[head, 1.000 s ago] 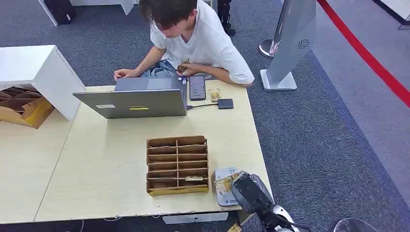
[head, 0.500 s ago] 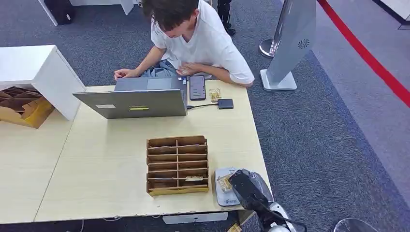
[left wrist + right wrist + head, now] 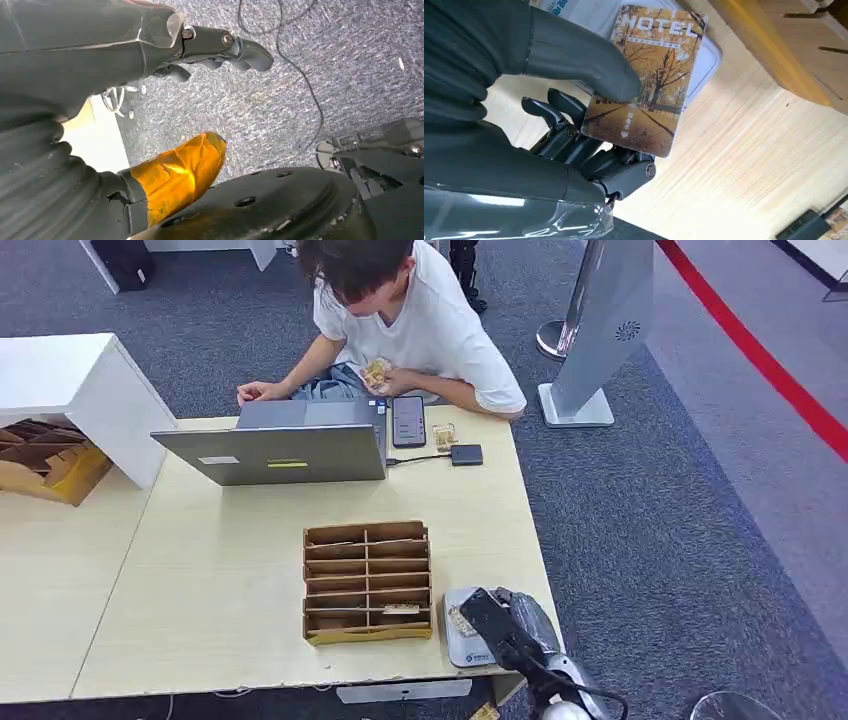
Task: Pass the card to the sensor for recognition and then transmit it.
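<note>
Head view: the right hand has slid further in over the grey sensor pad at the near right corner of the tabletop; a second ago it sat more toward the tabletop's edge. The card now lies lower and closer above the pad, so the recognition step looks under way, with the handover not yet begun. The hand and forearm cover much of the pad, and whether the card touches it cannot be told from here. Beside the pad stands a wooden slotted box. Across the tabletop a person sits behind a laptop and now holds up something small and yellowish, which was lower half a second ago; what it is cannot be made out.

Left wrist view: the left hand hangs over grey carpet. Its fingers are loosely apart from the thumb with nothing between them.

Right wrist view: the thumb and fingers are clamped on the card, an autumn-tree picture marked HOTEL, held over the pad, which is cut off by the frame. The fingers behind the card are mostly hidden.
</note>
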Available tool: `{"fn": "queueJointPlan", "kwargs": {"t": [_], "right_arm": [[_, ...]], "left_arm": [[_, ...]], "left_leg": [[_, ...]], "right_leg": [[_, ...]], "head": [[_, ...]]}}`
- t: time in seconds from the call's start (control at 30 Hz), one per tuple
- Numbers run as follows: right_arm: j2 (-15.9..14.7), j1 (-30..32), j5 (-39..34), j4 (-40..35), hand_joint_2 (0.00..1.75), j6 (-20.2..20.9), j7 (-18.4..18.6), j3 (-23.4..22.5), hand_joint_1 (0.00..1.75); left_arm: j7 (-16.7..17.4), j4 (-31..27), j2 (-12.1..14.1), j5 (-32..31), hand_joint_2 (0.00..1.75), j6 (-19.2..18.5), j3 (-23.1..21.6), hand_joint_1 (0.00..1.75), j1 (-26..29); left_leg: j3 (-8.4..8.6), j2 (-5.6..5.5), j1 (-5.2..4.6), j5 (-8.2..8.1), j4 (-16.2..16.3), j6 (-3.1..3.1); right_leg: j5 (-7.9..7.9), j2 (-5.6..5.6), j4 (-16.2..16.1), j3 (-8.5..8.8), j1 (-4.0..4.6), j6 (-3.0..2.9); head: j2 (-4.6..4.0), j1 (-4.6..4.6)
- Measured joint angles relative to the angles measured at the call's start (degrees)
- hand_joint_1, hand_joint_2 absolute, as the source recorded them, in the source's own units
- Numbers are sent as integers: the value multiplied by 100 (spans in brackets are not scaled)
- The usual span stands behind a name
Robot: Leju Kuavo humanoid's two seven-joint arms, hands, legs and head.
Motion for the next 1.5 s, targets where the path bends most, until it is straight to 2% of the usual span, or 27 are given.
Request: {"fn": "queueJointPlan", "kwargs": {"t": [0.9, 1.5], "right_arm": [[111, -86, 507, 277, 175, -46, 225, -13, 175], [120, -91, 522, 304, 175, -81, 225, -11, 175]], "left_arm": [[11, 0, -11, 17, 175, -2, 0, 0, 0], [13, 0, -11, 17, 175, -2, 0, 0, -1]], "left_leg": [[3, 0, 0, 0, 0, 0], [4, 0, 0, 1, 0, -1]], "right_leg": [[0, 0, 0, 2, 0, 0], [1, 0, 0, 4, 0, 0]], "head": [[0, 0], [0, 0]]}}
